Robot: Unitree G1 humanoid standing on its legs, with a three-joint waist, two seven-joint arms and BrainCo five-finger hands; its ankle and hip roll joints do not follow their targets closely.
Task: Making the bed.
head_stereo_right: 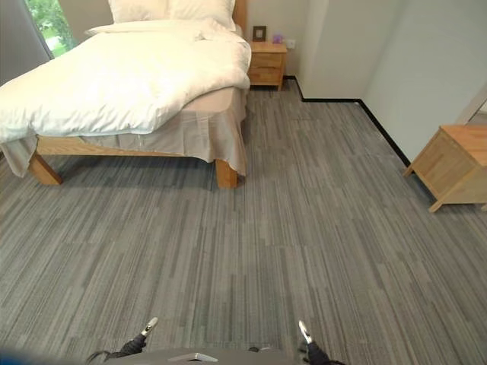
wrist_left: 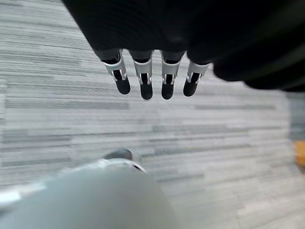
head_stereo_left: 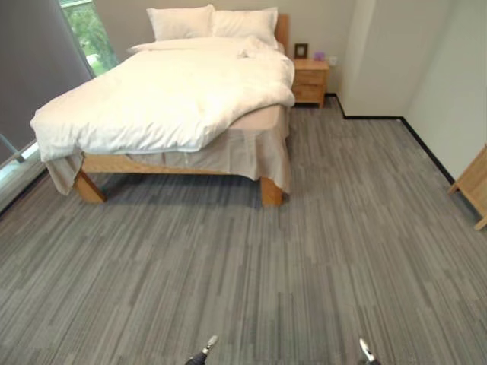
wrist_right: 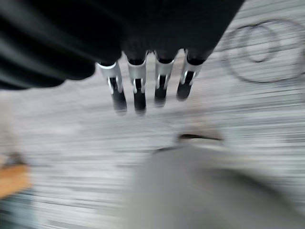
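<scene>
Running lengthwise away toward its pillows [head_stereo_left: 217,22], the bed [head_stereo_left: 167,99] sits far from each empty, straight-fingered robot hand [wrist_left: 152,78] [wrist_right: 147,86].

Grey striped carpet floor [head_stereo_left: 319,251] across the room. Pale walls [head_stereo_left: 396,53] edged with a dark skirting line. Window [head_stereo_left: 90,34] at far left, greenery and daylight beyond. Wooden nightstand [head_stereo_left: 310,81] in the far corner, small frame on top. Second wooden cabinet [head_stereo_right: 449,166] against the right wall.

Bed [head_stereo_left: 175,106]: far ahead-left of both hands.
Pillows [head_stereo_left: 213,23]: on bed's far end.
Nightstand [head_stereo_left: 310,81]: just right of bed.
Duvet [head_stereo_left: 160,95]: spread over bed.
</scene>
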